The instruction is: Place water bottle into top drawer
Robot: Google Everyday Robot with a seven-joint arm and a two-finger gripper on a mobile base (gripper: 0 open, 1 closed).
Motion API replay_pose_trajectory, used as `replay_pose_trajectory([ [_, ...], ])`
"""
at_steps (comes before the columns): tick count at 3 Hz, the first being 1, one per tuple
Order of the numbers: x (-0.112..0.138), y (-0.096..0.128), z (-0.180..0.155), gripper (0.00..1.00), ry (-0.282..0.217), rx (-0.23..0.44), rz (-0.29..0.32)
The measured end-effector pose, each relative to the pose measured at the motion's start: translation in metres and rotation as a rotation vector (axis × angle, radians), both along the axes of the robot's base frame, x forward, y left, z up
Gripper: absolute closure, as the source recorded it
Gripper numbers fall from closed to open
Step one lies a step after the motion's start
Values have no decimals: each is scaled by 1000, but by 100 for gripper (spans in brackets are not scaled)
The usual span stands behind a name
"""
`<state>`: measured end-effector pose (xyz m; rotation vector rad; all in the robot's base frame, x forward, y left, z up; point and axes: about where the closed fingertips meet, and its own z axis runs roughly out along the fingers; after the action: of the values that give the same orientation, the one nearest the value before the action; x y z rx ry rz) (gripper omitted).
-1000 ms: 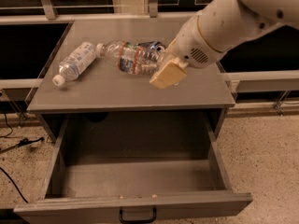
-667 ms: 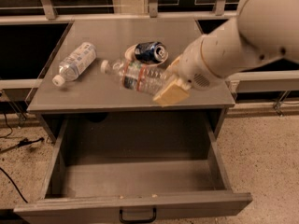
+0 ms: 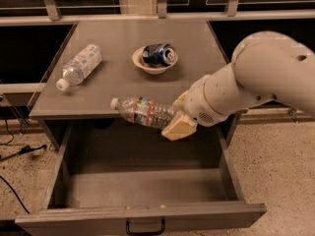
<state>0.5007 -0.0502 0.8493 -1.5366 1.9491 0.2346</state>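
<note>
The gripper [image 3: 177, 115] hangs just past the front edge of the table [image 3: 123, 95], above the open top drawer [image 3: 142, 214]. Its fingers are closed on the base end of the water bottle [image 3: 140, 109]. The bottle lies almost level in the air, cap pointing to the left of the view, its body over the table edge and the back of the drawer cavity — not yet down inside it.

The bottle looks to be thin, ribbed, clear plastic, so it is likely light and will probably give and crinkle under a hard squeeze. Its smooth wall may also slip. Held at one end, it could sag or swing at the cap end. A hold nearer the middle, across the ribs, would likely be steadier, though the present one seems enough for a short drop.

On the table, well apart from the gripper, lies a second bottle [image 3: 79, 65] with a large pale label. A small bowl [image 3: 143, 65] behind holds a blue can [image 3: 158, 54]. Neither is in the way. The drawer's side walls and the table's front edge are the only things near the path down — the arm should clear that edge as it lowers.
</note>
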Motion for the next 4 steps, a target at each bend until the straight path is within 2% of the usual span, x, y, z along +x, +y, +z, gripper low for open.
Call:
replay_pose_trajectory([
  [2,-7,3,2,100,-18,-1,16],
  [3,-34,10,-5,100,-43,17,66],
  [4,-60,14,-30,100,-57,18,157],
])
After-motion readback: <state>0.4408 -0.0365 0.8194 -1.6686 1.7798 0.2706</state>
